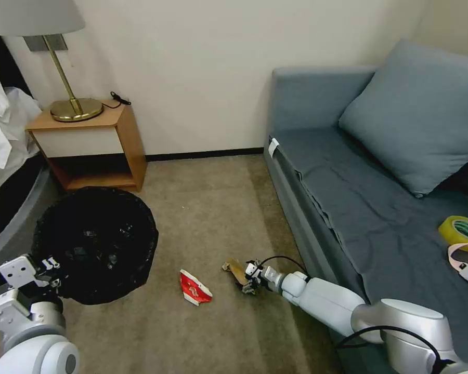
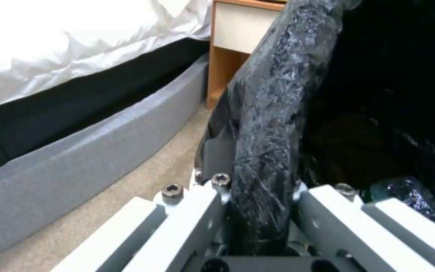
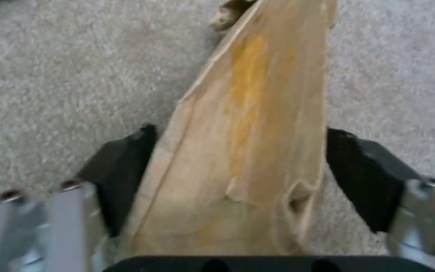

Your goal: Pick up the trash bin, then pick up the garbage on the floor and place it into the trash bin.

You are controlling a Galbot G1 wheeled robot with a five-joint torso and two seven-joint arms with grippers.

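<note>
The left end effector pinches the near rim of the trash bin, its fingers closed onto the bag-covered lip from both sides; judging by the tilt of the black opening toward the middle of the carpet, the bin is carried low beside the bed so that whatever the other arm lifts has only a short way to travel. Inside the liner something dark and glossy already lies near the bottom. The right end effector is down at the floor just beside the sofa, straddling the crumpled brown paper scrap. Its black pads stand on either side of the scrap, about as wide apart as the paper itself, one pad against the paper's edge; whether they are pressing yet I cannot tell. The flattened red-and-white carton lies on the carpet between bin and scrap, near the latter, untouched.
</note>
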